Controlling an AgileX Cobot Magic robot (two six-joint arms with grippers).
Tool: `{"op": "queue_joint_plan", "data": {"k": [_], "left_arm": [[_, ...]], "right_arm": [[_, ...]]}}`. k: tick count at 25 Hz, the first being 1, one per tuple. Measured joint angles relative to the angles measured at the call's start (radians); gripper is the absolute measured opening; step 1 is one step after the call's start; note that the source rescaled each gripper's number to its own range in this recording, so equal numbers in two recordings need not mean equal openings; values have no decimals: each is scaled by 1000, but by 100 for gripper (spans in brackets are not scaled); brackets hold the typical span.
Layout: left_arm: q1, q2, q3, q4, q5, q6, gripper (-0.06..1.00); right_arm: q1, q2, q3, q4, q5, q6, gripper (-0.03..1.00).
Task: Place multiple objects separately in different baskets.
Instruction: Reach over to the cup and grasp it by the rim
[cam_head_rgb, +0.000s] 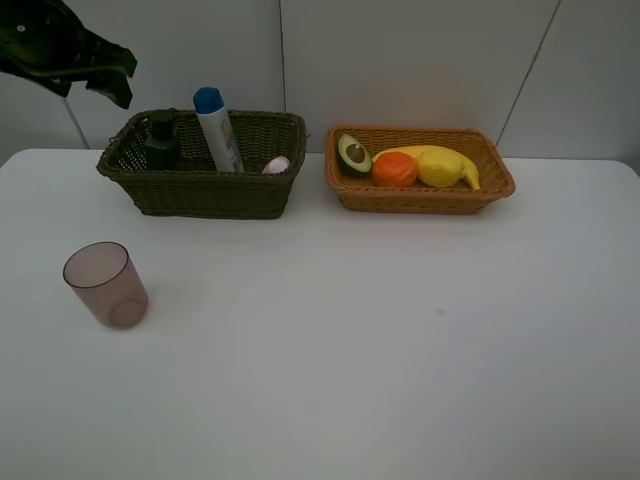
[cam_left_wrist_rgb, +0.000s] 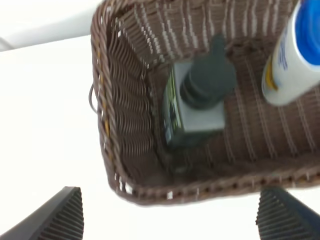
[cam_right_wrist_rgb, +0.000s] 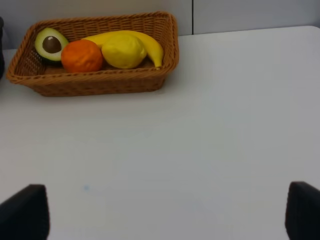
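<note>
The dark olive-brown basket (cam_head_rgb: 210, 195) holds the dark green square bottle (cam_head_rgb: 160, 142), the white blue-capped bottle (cam_head_rgb: 218, 130) and the pink white-capped bottle (cam_head_rgb: 277, 165). In the orange-tan basket (cam_head_rgb: 420, 198) lie the avocado half (cam_head_rgb: 353, 153), orange (cam_head_rgb: 394, 168), lemon (cam_head_rgb: 438, 167) and banana (cam_head_rgb: 467, 168). The mauve cup (cam_head_rgb: 105, 285) stands upright on the table at the left. My left gripper (cam_head_rgb: 100, 85) hovers open and empty above that basket's left end; its wrist view looks down on the green bottle (cam_left_wrist_rgb: 195, 100). My right gripper (cam_right_wrist_rgb: 162, 212) is open and empty over bare table, short of the fruit basket (cam_right_wrist_rgb: 95, 85).
The white table (cam_head_rgb: 380, 330) stretches in front of both baskets. A pale wall stands right behind them. The right arm is out of the high view.
</note>
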Motion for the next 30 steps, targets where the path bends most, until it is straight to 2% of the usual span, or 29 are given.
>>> {"op": "queue_joint_plan", "data": {"k": [11,20,27,30], "left_arm": [[0,-345,279,-12,104,81,92],[0,-433,311,0,302,124,92],[0,-433,312,8,403,130,92],[0,-438,326,8,412,130,92]], "right_arm": [[0,0,0,0,0,0,100],[0,0,0,0,0,0,100],[0,0,0,0,0,0,100],[0,0,0,0,0,0,100]]}}
